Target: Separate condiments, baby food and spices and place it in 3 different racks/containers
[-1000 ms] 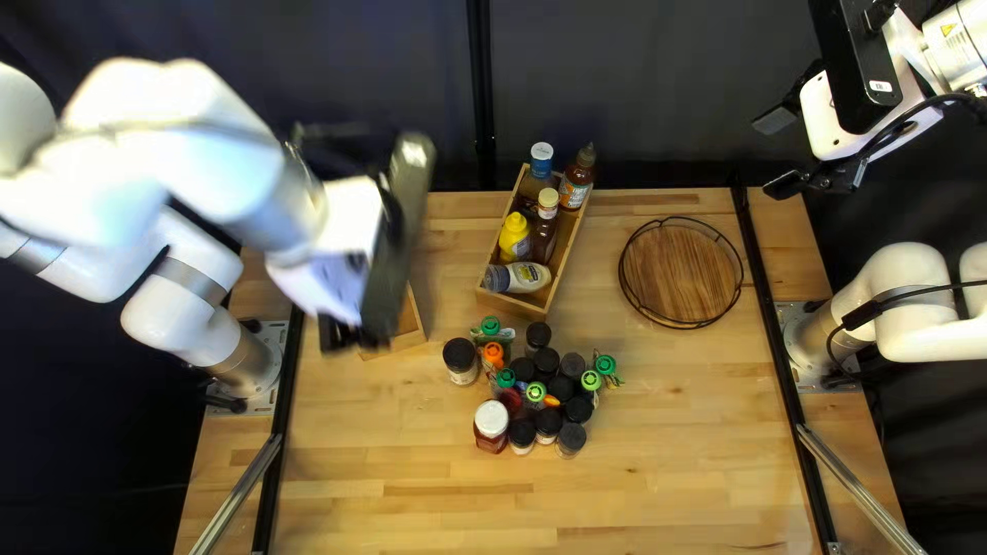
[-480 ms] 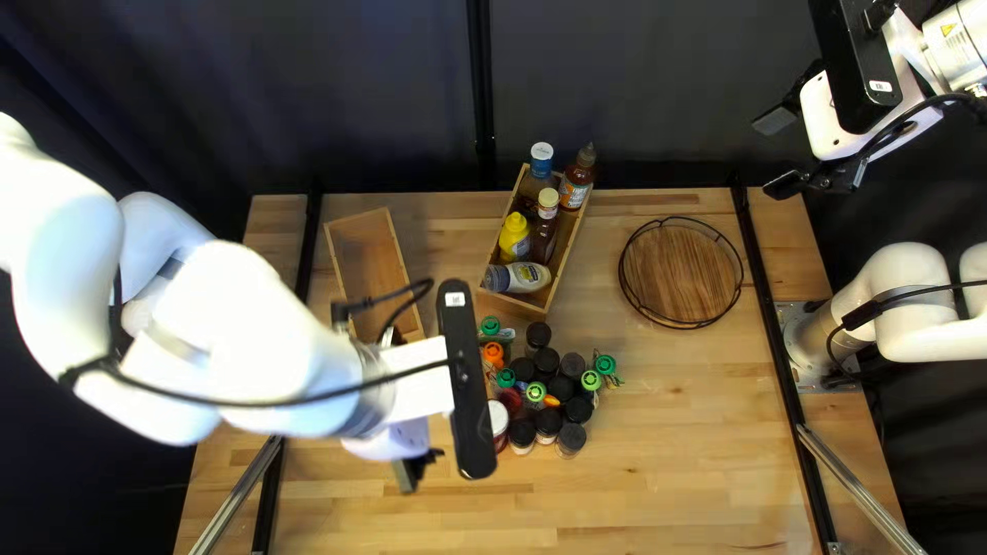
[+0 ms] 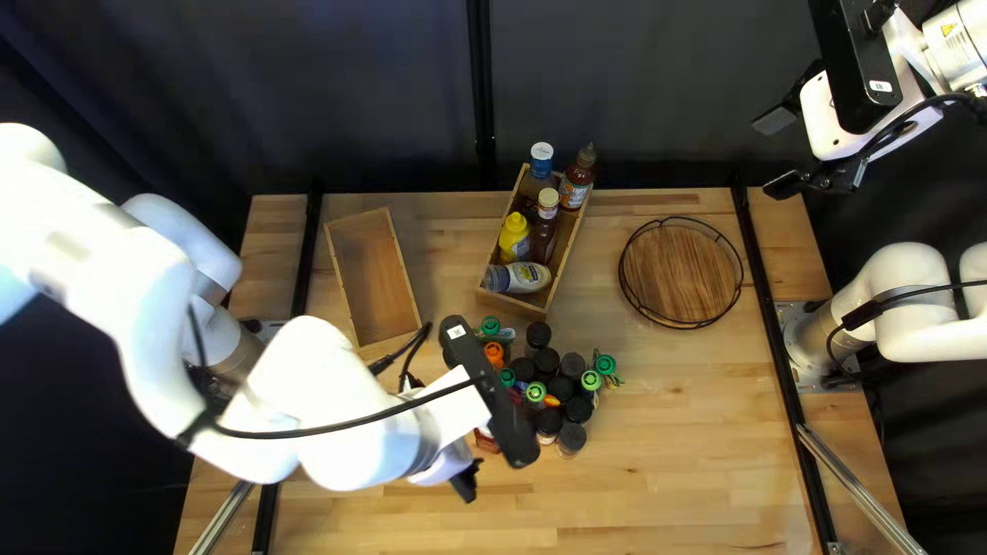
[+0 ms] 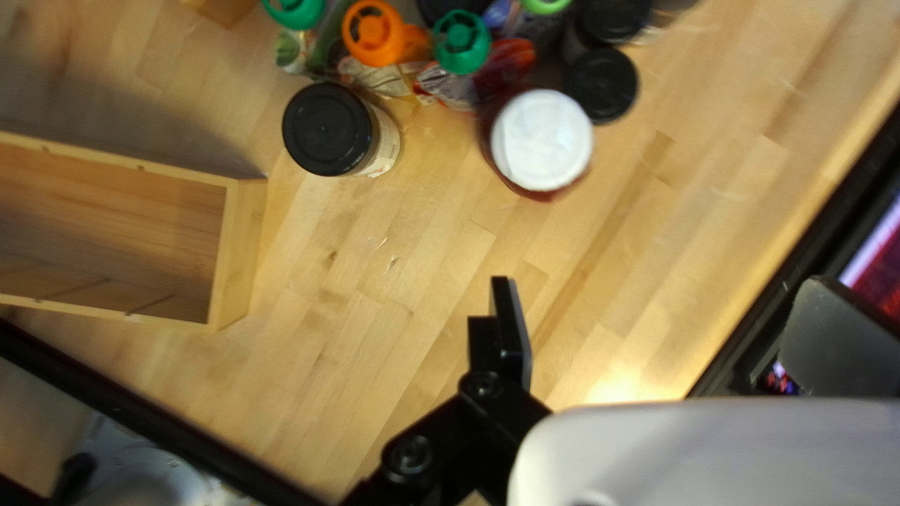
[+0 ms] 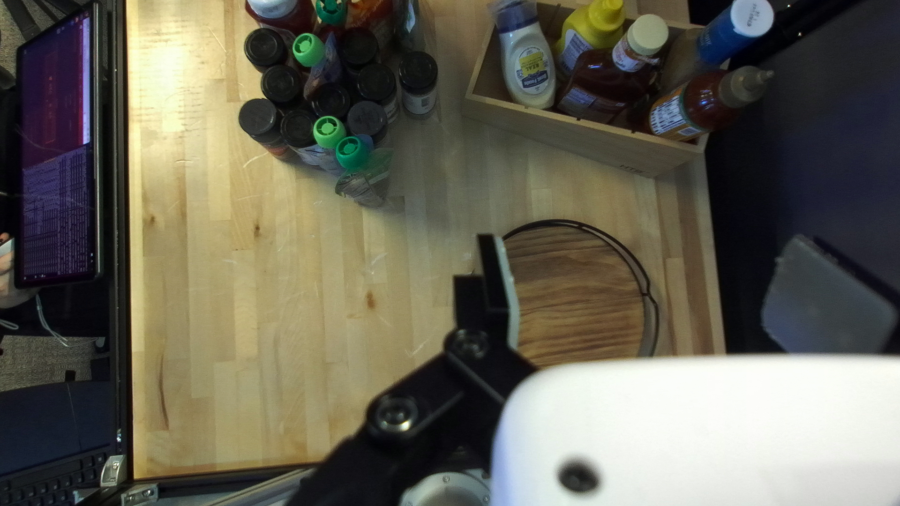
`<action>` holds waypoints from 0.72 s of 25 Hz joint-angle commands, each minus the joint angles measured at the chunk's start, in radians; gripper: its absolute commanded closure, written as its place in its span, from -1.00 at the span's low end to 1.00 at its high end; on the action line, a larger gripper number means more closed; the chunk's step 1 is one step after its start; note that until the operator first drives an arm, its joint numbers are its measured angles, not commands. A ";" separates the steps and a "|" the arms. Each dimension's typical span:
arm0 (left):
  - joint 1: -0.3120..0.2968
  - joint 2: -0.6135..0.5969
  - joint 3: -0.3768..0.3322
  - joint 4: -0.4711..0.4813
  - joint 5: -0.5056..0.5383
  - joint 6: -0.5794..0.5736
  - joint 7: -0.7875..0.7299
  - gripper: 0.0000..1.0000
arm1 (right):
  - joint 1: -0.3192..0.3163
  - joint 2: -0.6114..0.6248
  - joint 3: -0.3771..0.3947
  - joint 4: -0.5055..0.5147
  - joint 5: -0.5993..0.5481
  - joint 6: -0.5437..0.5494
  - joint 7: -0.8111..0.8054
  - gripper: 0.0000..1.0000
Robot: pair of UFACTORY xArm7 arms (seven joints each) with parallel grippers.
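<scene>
Black-lidded jar (image 4: 339,131) stands apart from edge of wooden box (image 4: 241,258), tabletop (image 4: 403,253) between; left gripper (image 3: 466,481) and right gripper (image 3: 778,154) released (jaws spread wide).

Top left view: bright tabletop (image 3: 679,442), dim curtain (image 3: 339,103) at 12 o'clock; left wrist view: soft blur, 1 glare patch (image 4: 619,379).

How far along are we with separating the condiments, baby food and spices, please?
Condiments look mostly done: several bottles sit in one wooden box. Nothing is in hand; the left gripper and right gripper are open. The capped pouches and lidded jars are left, clustered outside the second wooden box and round rack.
</scene>
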 commanded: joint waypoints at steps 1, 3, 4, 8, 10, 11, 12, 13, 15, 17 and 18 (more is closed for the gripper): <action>0.023 0.060 0.022 -0.010 0.009 -0.042 -0.028 -1.00 | 0.000 0.000 0.000 0.000 0.000 0.000 0.000 -1.00; 0.031 0.075 0.029 -0.012 0.015 -0.057 -0.031 -1.00 | 0.000 0.000 0.000 0.000 0.000 0.000 0.000 -1.00; 0.036 0.091 0.034 -0.008 0.020 -0.068 -0.034 -1.00 | 0.000 0.000 0.000 0.000 0.000 0.000 0.000 -1.00; 0.044 0.137 0.043 0.000 0.032 -0.096 -0.057 -1.00 | 0.000 0.000 0.000 0.000 0.000 0.000 0.000 -1.00; 0.049 0.155 0.048 -0.003 0.031 -0.111 -0.066 -1.00 | 0.000 0.000 0.000 0.000 0.000 0.000 0.000 -1.00; 0.050 0.162 0.049 -0.001 0.028 -0.114 -0.066 -1.00 | 0.000 0.000 0.000 0.000 0.000 0.000 0.000 -1.00; 0.053 0.171 0.052 0.001 0.026 -0.121 -0.067 -1.00 | 0.000 0.000 0.000 0.000 0.000 0.000 0.000 -1.00; 0.054 0.178 0.053 0.001 0.025 -0.126 -0.068 -1.00 | 0.000 0.000 0.000 0.000 0.000 0.000 0.000 -1.00; 0.059 0.188 0.057 -0.006 0.020 -0.144 -0.072 -1.00 | 0.000 0.000 0.000 0.000 0.000 0.000 0.000 -1.00; 0.060 0.194 0.059 -0.013 0.018 -0.154 -0.079 -1.00 | 0.000 0.000 0.000 0.000 0.000 0.000 0.000 -1.00; 0.061 0.197 0.059 -0.014 0.018 -0.159 -0.081 -1.00 | 0.000 0.000 0.000 0.000 0.000 0.000 0.000 -1.00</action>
